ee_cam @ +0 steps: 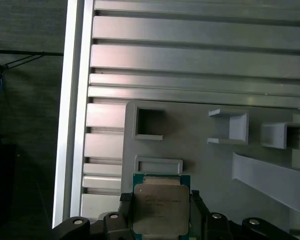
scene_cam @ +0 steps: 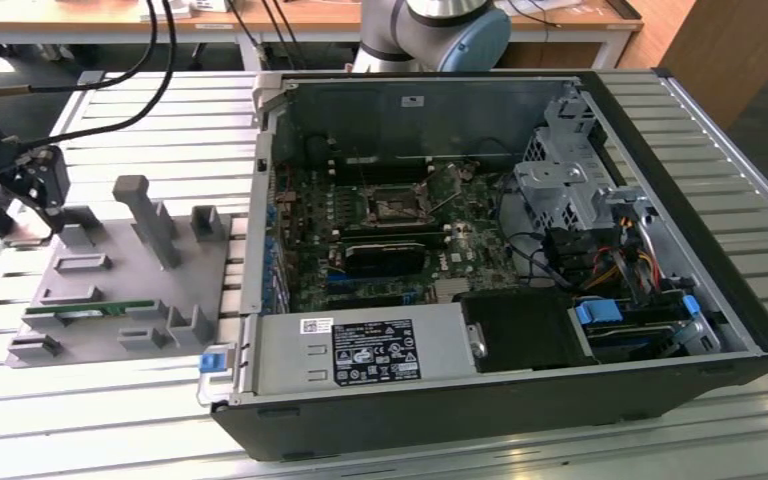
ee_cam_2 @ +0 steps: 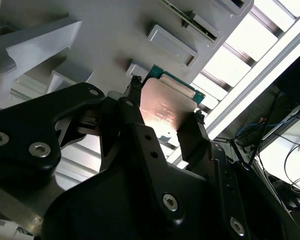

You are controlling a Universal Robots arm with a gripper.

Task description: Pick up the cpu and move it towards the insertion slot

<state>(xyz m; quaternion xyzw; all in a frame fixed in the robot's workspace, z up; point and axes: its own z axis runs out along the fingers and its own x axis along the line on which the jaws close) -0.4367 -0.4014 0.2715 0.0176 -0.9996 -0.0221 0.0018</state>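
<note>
Exterior view: the gripper (scene_cam: 37, 215) hangs over the far corner of the grey fixture plate (scene_cam: 104, 285), at the exterior view's left. The plate lies on the slatted metal table (scene_cam: 117, 110) beside the open computer case (scene_cam: 651, 300). In both wrist views, the cpu (ee_cam: 160, 207) (ee_cam_2: 165, 112) sits between the two black fingers (ee_cam: 126, 202) (ee_cam_2: 134, 95), silvery top plate toward the camera and green rim showing along one edge. The jaws stand narrow, one finger against each of two opposite edges of the chip, so the gripper (ee_cam: 160, 200) has the cpu clamped. I cannot tell whether the chip is lifted clear of the fixture plate (ee_cam: 200, 165) or resting on it. In the first wrist view, the cpu is just beside a shallow rectangular frame (ee_cam: 158, 165) moulded on the plate, near the plate edge that borders the table (ee_cam: 200, 60) slats. The insertion slot (scene_cam: 395, 205), a square socket with a dark centre and a metal frame, sits on the motherboard (scene_cam: 357, 250) inside the case, toward its far wall. It is well apart from the gripper and cpu. A green memory stick (scene_cam: 75, 312) lies in a holder near the plate's near edge.
</note>
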